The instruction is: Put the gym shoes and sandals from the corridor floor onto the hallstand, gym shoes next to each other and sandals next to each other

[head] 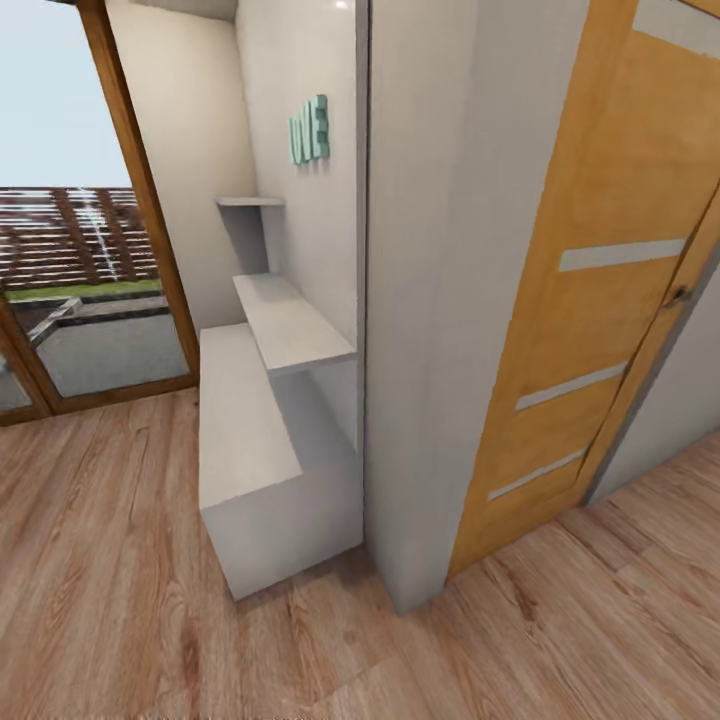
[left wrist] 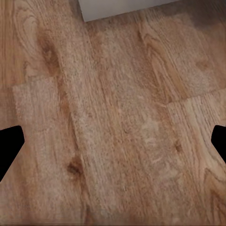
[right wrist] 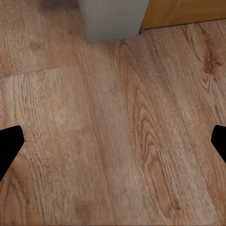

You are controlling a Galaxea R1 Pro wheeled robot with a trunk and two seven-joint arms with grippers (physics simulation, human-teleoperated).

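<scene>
The hallstand [head: 245, 440] is a pale grey-white low bench with staggered wall shelves [head: 290, 325] above it, seen from its end in the head view. Its top and shelves are bare. Light wood-grain corridor floor [head: 110, 600] spreads in front of it. The gym shoes and the sandals are out of view. My left gripper [left wrist: 113, 146] hangs open over bare planks, its dark fingertips [left wrist: 9, 146] far apart. My right gripper [right wrist: 113, 146] is open too, above bare floor, with nothing between its fingers [right wrist: 10, 148].
A grey wall corner [head: 420, 300] juts out right of the bench, with an orange wooden door [head: 590, 300] beyond it. Teal letters [head: 309, 130] hang on the wall above the shelves. A glass door with a brown frame [head: 130, 200] stands at the far left.
</scene>
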